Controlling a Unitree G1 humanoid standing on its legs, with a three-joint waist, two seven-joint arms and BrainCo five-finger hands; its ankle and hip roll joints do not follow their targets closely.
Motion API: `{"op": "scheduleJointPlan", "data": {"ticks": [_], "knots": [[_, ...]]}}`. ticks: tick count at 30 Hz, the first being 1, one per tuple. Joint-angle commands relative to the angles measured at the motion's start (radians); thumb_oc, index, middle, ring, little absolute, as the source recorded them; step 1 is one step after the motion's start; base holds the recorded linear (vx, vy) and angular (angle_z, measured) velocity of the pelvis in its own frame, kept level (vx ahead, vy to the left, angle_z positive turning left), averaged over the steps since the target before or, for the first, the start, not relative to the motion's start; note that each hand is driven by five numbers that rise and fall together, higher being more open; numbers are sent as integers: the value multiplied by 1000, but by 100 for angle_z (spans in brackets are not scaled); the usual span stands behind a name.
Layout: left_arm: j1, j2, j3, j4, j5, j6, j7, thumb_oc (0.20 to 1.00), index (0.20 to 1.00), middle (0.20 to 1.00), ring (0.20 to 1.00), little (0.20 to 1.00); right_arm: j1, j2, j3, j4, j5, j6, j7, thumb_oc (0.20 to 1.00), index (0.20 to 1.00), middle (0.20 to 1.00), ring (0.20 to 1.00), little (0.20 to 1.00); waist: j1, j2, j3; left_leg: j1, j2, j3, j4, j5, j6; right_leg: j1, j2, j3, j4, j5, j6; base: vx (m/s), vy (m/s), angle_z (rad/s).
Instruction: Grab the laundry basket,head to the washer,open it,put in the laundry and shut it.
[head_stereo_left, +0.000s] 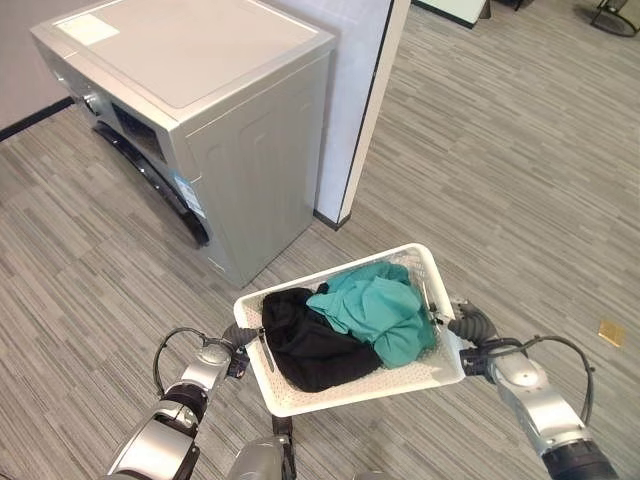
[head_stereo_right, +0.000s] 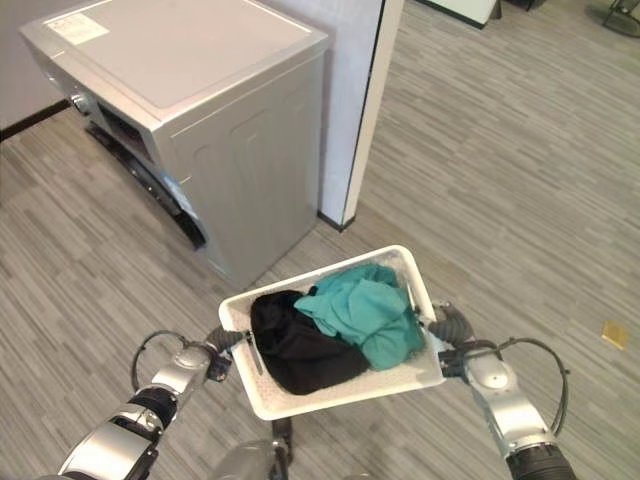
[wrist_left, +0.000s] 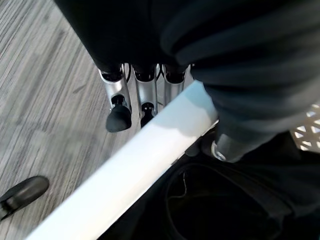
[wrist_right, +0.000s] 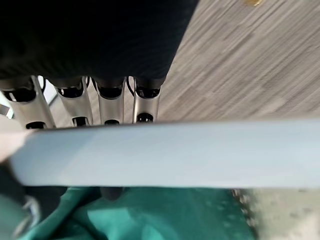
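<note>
Hands first: your left hand (wrist_left: 142, 95) has its fingers curled under the rim of the basket (head_stereo_left: 300, 395) at the basket's left end, with the thumb inside over the black cloth, so it is clamped on that rim. Your right hand (wrist_right: 107, 102) does the same at the other end, its fingers hooked under the rim there beside the teal cloth. Between them the basket hangs level above the floor (head_stereo_left: 500, 170), in front of you.

You are carrying one basket with two garments in it. The black garment (head_stereo_left: 310, 345) lies bunched at the left end, and the teal garment (head_stereo_left: 380, 310) is piled at the right end, partly overlapping the black one. The basket is white, rectangular, with perforated walls and a broad smooth rim.

One washer (head_stereo_left: 200, 110) stands ahead and to your left, silver with a flat top, its dark round door (head_stereo_left: 150, 180) on the face turned leftward, apparently closed. A white partition (head_stereo_left: 355, 100) stands just beside it. A small tan object (head_stereo_left: 610, 333) lies on the floor at far right.
</note>
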Motion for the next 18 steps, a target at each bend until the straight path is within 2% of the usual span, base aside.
{"op": "scheduleJointPlan", "data": {"ticks": [1, 2, 4, 5, 6, 7, 9, 10, 11, 14, 18], "knots": [[-17, 67, 66, -15, -4, -36, 35, 200, 200, 200, 200, 200, -68, 24, -30, -78, 104, -133, 45, 200, 200, 200, 200, 200, -40, 12, -31, -18, -2, -80, 111, -124, -112, -56, 21, 78, -4, 391, -24, 156, 126, -8], [-18, 67, 66, -11, 3, -36, 32, 200, 200, 200, 200, 200, -57, 26, -37, -73, 107, -137, 41, 200, 200, 200, 200, 200, -56, 16, -28, 8, -18, -104, 100, -129, -109, -86, 72, 97, -10, 307, -36, 172, 144, 24], [-32, 70, 72, -3, -3, -33, 30, 200, 200, 200, 200, 200, -50, 27, -46, -73, 120, -144, 39, 200, 200, 200, 200, 200, -72, 32, -20, 54, -20, -117, 65, -122, -110, -185, 139, 73, -41, 201, -72, 172, 144, 75], [-32, 76, 78, 10, 1, -32, 32, 200, 200, 200, 200, 200, -42, 26, -55, -64, 130, -152, 31, 200, 200, 200, 200, 200, -88, 28, -12, 92, -34, -131, 52, -125, -113, -243, 168, 60, -82, 194, -89, 219, 68, 67], [-33, 77, 78, 16, 6, -30, 32, 200, 200, 200, 200, 200, -41, 22, -57, -59, 132, -156, 25, 200, 200, 200, 200, 200, -100, 25, -6, 115, -45, -153, 53, -131, -115, -265, 189, 67, -98, 204, -93, 268, 29, 84], [-41, 80, 83, 29, 16, -33, 41, 200, 200, 200, 200, 200, -42, 17, -56, -50, 139, -166, 16, 200, 200, 200, 200, 200, -127, 19, 7, 152, -66, -183, 49, -141, -118, -298, 221, 81, -179, 232, -91, 247, 11, 84], [-55, 83, 88, 21, 21, -34, 55, 200, 200, 200, 200, 200, -49, 17, -49, -47, 164, -166, 8, 200, 200, 200, 200, 200, -130, 7, 12, 172, -80, -206, 73, -151, -130, -277, 173, 15, -183, 267, -82, 152, -22, 75], [-55, 84, 88, 21, 21, -34, 55, 200, 200, 200, 200, 200, -50, 17, -48, -46, 165, -166, 8, 200, 200, 200, 200, 200, -134, 6, 15, 172, -81, -210, 76, -152, -130, -275, 172, 11, -182, 265, -82, 57, -52, 40], [-45, 86, 94, 33, 22, -33, 53, 200, 200, 200, 200, 200, -54, 23, -31, -27, 202, -159, 29, 200, 200, 200, 200, 200, -127, 4, 2, 181, -86, -206, 70, -153, -133, -222, 165, 14, -232, 262, -100, 51, -51, 47], [-9, 109, 118, 52, 10, -35, 46, 200, 200, 200, 200, 200, -122, 36, 34, 61, 224, -156, 36, 200, 200, 200, 200, 200, -91, 14, -27, 188, -81, -191, 64, -155, -139, -152, 156, 9, -320, 276, -126, 66, -64, 30], [7, 168, 127, 26, 1, -31, 35, 200, 200, 200, 200, 200, -195, 77, 134, 122, 224, -133, 49, 200, 200, 200, 200, 200, -54, 28, -52, 206, -68, -195, 25, -146, -143, -82, 158, 1, -394, 276, -143, 55, -63, -15]]}}
